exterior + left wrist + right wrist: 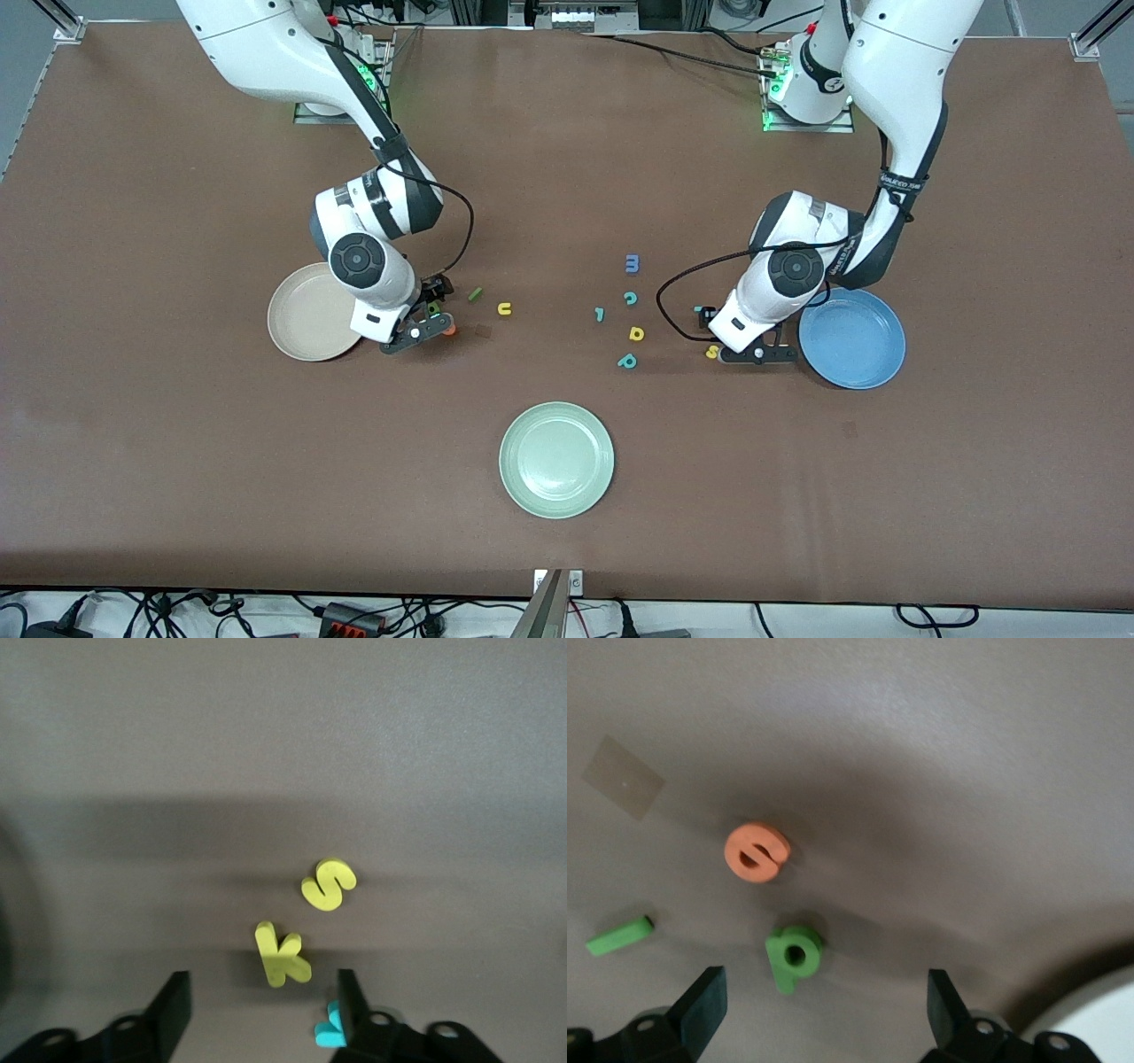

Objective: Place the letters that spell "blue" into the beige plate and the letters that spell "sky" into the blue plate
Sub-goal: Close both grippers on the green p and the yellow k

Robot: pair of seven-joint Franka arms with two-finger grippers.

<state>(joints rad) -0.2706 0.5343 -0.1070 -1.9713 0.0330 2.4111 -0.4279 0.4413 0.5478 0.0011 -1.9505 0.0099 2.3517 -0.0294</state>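
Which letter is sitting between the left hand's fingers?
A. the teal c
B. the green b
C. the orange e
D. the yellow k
D: in the left wrist view the yellow k lies on the table between the left hand's two dark fingers, with the yellow s just past it.

Both arms are glossy white, rounded shells joined by dark grey bands. Each wrist carries a round dark grey cap with a ring pattern on its face. The left arm (pixel 895 106) wears a black strap with small white lettering around its forearm, and a black cable loops out from its wrist. The right arm (pixel 292 53) has a black strip down its forearm and a thin black cable arcing from the wrist. Green lights glow at both bases. The left gripper (pixel 263 1014) and right gripper (pixel 824 1014) have matte black, wedge-shaped fingers on black brackets with round screw holes
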